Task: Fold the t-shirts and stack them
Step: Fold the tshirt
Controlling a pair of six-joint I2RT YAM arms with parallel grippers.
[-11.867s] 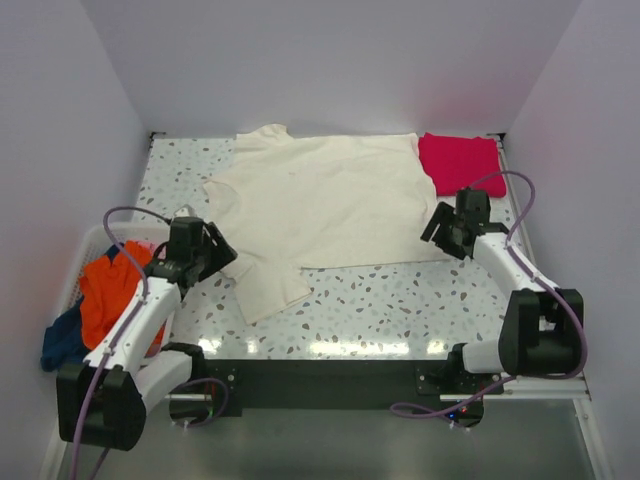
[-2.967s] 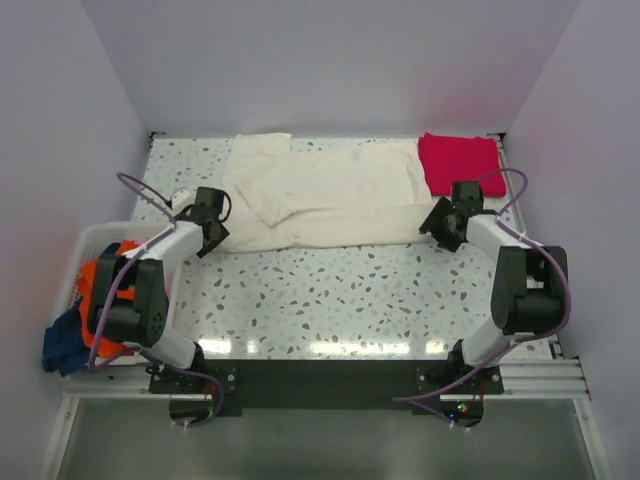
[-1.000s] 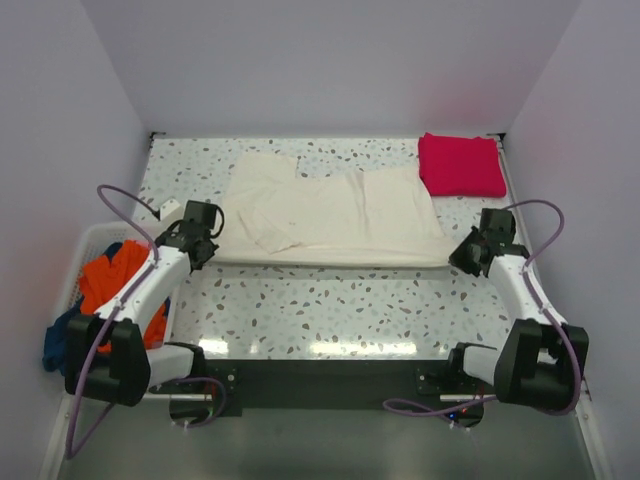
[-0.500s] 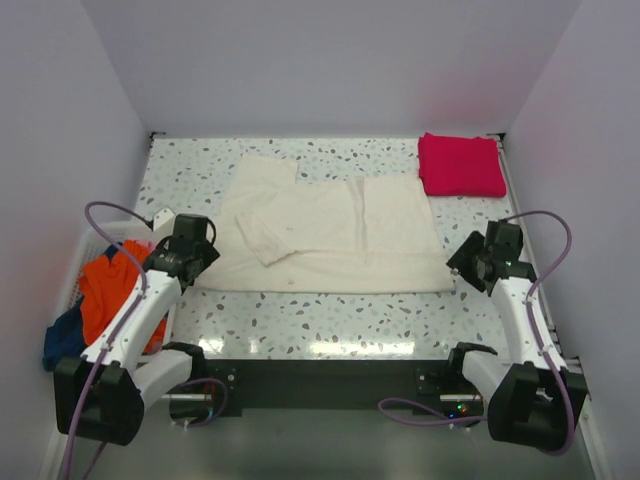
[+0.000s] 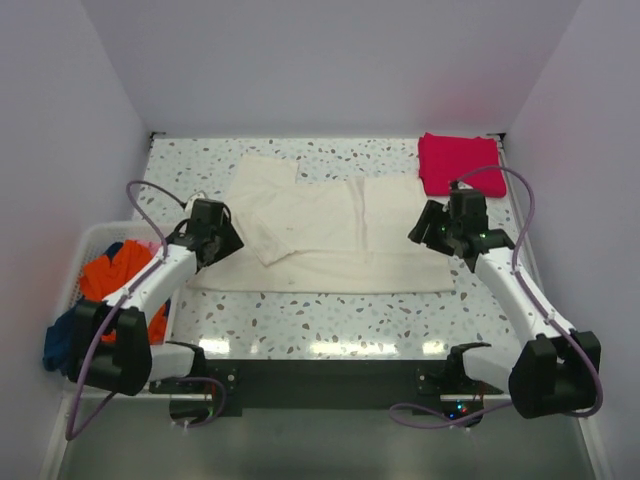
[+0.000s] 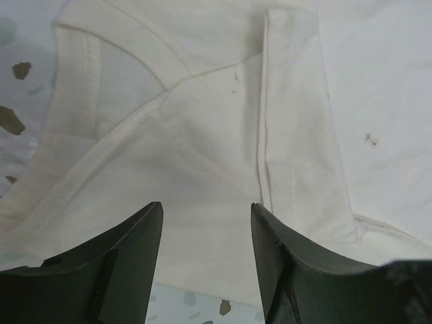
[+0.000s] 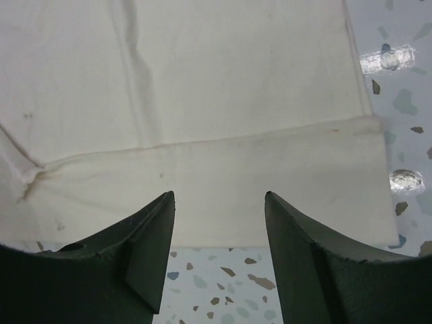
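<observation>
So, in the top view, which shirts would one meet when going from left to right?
Blue shirt → orange shirt → cream shirt → magenta shirt.

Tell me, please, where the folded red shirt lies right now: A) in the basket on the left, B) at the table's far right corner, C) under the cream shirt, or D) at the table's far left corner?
B: the top view shows the red shirt folded at the far right corner of the table, past the right end of the cream shirt and not covered by it.
</observation>
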